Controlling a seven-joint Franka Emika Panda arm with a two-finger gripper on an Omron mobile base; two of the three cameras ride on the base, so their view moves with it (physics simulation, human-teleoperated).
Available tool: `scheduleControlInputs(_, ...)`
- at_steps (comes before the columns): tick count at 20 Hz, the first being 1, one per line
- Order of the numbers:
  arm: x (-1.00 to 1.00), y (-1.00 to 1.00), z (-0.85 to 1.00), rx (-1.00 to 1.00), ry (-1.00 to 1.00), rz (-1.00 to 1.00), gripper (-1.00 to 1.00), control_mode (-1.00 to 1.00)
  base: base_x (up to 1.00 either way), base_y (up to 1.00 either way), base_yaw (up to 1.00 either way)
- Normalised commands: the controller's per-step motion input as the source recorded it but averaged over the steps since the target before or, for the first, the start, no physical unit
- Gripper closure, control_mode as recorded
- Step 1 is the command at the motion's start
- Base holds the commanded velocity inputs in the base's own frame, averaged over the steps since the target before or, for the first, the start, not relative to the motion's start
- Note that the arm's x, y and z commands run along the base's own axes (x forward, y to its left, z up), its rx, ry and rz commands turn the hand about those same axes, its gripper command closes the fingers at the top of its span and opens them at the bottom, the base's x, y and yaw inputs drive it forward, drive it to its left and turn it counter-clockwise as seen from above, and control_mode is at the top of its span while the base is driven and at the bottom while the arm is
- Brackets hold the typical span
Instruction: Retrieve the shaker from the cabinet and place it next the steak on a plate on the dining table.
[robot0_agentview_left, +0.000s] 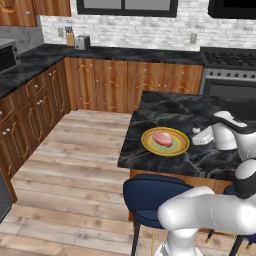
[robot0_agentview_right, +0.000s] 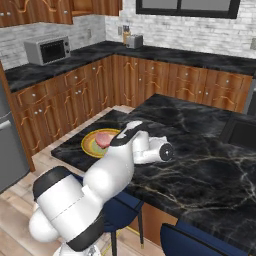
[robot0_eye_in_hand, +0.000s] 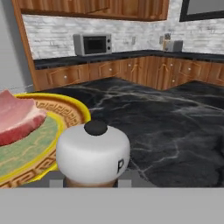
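Gripper (robot0_eye_in_hand: 93, 186): hanging low over the table; I cannot tell if its fingers are gripping.
Shaker (robot0_eye_in_hand: 93, 154): sitting just beside the plate (robot0_eye_in_hand: 72, 114), by the steak (robot0_eye_in_hand: 17, 118).
Risk: pulling away crooked may be tipping it.
Dining table (robot0_agentview_left: 165, 112): stretching behind.

A dark letter "P" stands on the pale rounded top of the shaker (robot0_eye_in_hand: 93, 152), low on its right side, close before the gripper; nothing else is readable.
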Motion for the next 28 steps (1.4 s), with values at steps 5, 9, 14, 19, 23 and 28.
scheduleControlInputs(5, 0.00, 0.00, -0.29, 0.00, 0.00, 0.07, -1.00, -1.00, 0.00, 0.00, 0.00)
scheduleControlInputs(9, 0.00, 0.00, -0.28, 0.00, 0.00, 0.06, -1.00, -1.00, 0.00, 0.00, 0.00)
scheduleControlInputs(14, -0.02, 0.00, -0.13, 0.00, 0.00, 0.03, -1.00, -1.00, 0.00, 0.00, 0.00)
scheduleControlInputs(19, -0.16, -0.21, 0.06, 0.00, -0.08, 0.02, -1.00, -1.00, 0.00, 0.00, 0.00)
scheduleControlInputs(23, -0.33, -0.18, 0.54, 0.00, -0.14, 0.00, -1.00, -1.00, 0.00, 0.00, 0.00)
scheduleControlInputs(28, -0.17, 0.06, 0.69, -0.04, -0.02, 0.08, -1.00, -1.00, 0.00, 0.00, 0.00)
